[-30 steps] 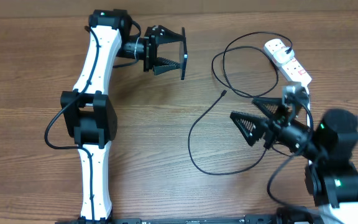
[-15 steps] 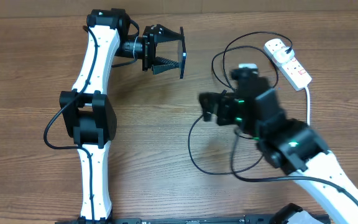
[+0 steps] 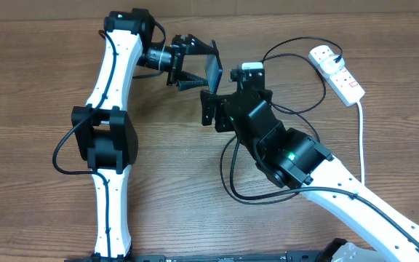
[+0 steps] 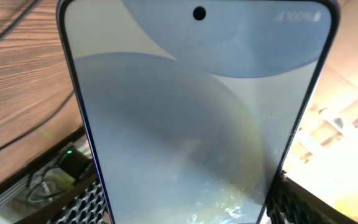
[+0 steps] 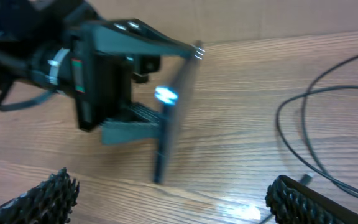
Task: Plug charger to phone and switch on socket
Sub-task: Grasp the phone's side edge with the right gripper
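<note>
Left gripper (image 3: 198, 64) pinches the slim dark-framed phone (image 4: 197, 124) aloft — pale screen fills its own wrist view, only a thin edge from the right wrist. Right gripper (image 5: 173, 199) spread wide nearby — long black charger cable (image 3: 222, 169) lies on the wooden table (image 3: 35, 109).

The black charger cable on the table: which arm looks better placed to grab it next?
Probably the right. The left gripper is holding the phone, while the right gripper hovers beside it with open, empty jaws, and the charger cable lies close by.
</note>
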Controlling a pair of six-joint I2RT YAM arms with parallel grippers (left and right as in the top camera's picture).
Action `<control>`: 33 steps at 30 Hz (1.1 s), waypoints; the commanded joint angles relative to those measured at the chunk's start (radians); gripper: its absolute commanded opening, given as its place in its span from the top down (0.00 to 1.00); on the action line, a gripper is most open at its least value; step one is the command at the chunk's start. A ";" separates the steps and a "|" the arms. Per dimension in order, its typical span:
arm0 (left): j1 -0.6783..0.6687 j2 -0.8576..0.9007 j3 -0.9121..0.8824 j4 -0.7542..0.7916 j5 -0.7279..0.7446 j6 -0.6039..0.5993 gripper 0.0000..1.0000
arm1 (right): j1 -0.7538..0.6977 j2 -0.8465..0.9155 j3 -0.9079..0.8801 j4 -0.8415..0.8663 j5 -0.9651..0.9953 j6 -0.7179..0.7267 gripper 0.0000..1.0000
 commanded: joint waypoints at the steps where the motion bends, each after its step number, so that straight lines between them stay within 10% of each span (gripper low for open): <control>1: -0.042 -0.001 0.028 0.001 -0.026 -0.022 0.27 | -0.002 0.033 0.048 0.002 -0.031 0.028 0.03; 33: -0.066 -0.001 0.028 0.130 -0.077 -0.226 0.28 | -0.078 0.130 0.049 0.022 0.000 0.162 0.53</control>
